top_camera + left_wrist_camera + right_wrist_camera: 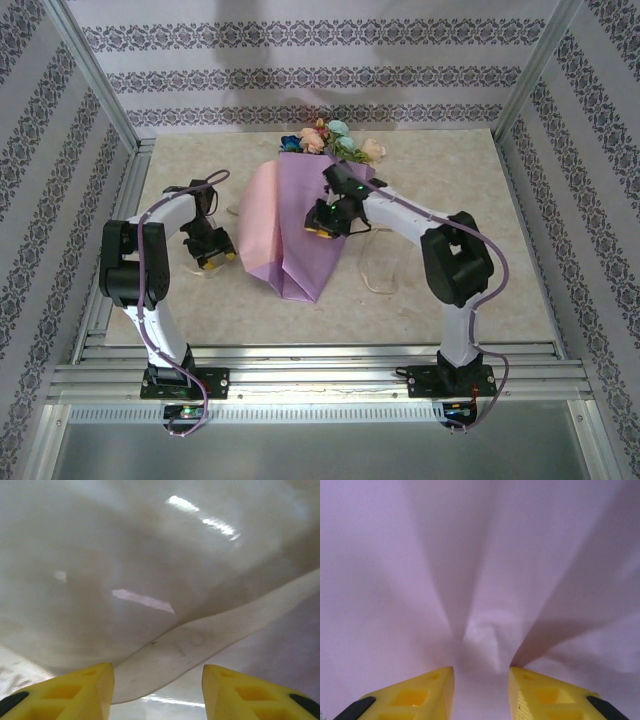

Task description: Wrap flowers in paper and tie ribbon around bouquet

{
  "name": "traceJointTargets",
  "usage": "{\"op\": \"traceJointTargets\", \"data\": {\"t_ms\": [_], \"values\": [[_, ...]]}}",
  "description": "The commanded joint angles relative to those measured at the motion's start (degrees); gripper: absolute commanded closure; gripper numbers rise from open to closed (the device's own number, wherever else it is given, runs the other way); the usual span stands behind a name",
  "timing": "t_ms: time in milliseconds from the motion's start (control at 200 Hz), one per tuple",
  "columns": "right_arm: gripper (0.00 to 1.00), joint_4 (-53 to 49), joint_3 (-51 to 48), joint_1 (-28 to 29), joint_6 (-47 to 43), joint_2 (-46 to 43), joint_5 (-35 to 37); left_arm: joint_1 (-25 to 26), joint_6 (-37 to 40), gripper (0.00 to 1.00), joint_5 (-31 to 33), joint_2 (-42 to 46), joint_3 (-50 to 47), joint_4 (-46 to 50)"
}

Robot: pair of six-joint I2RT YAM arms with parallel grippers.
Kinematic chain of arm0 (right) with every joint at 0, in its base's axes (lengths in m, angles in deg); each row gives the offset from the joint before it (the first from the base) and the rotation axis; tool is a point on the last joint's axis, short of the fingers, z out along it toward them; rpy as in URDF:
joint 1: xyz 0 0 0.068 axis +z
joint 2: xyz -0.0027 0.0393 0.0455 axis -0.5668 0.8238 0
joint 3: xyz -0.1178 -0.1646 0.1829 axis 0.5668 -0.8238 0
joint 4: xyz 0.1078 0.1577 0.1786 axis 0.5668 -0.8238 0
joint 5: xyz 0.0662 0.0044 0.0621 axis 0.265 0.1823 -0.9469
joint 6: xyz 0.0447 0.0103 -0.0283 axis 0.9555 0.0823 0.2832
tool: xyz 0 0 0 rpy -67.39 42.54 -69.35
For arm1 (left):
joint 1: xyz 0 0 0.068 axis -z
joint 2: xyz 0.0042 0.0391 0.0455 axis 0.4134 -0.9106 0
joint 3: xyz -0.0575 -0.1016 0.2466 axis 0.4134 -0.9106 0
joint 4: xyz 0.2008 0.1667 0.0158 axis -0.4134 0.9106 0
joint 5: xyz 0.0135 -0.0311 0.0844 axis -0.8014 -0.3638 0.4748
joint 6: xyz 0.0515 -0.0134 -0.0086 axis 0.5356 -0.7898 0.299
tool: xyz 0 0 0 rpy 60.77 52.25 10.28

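Lying mid-scene on the table [455, 170]: paper [300, 195], lilac folded over pink, flowers [335, 140] at its far end. Right gripper [481, 690] on the lilac face, jaws narrowly apart around a pucker. Left gripper [157, 690], left of paper, jaws wider over ribbon [200, 640].

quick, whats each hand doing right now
left hand: open, ribbon lying loose in the gap.
right hand: partly closed around bunched lilac paper; grip cannot be told.
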Motion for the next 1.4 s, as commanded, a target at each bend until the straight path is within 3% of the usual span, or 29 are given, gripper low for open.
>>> {"op": "traceJointTargets", "data": {"t_ms": [0,125,245,440,704,854,1139,1399], "values": [[0.65,0.1,-0.7,-1.0,1.3,-1.8,2.1,3.8,-5.8,0.52,-5.1,6.6,-1.6,-9.4],[0.65,3.6,-7.2,-2.7,1.1,-6.2,3.6,6.1,-11.2,0.55,-10.8,5.0,-0.1,-11.9],[0.60,4.8,-9.7,-2.8,-0.6,-9.9,3.5,8.1,-12.0,0.58,-9.8,4.7,1.1,-11.2],[0.49,-0.8,-8.5,4.8,-12.6,-15.3,10.2,8.3,-13.6,0.58,-12.1,4.3,1.1,-12.6],[0.42,-9.0,0.1,16.0,-20.8,-9.0,19.0,8.4,-18.0,0.60,-16.1,4.8,-2.0,-18.1],[0.42,-14.2,6.2,17.8,-20.9,-3.7,24.2,8.5,-18.2,0.62,-16.4,4.6,-2.1,-18.7],[0.53,-17.5,12.3,18.1,-20.3,2.3,28.1,8.5,-18.7,0.64,-17.4,4.1,-2.3,-19.7],[0.87,-16.9,7.5,18.3,-18.1,-3.0,33.0,9.0,-19.3,0.64,-19.1,3.4,-2.2,-21.0]]}}
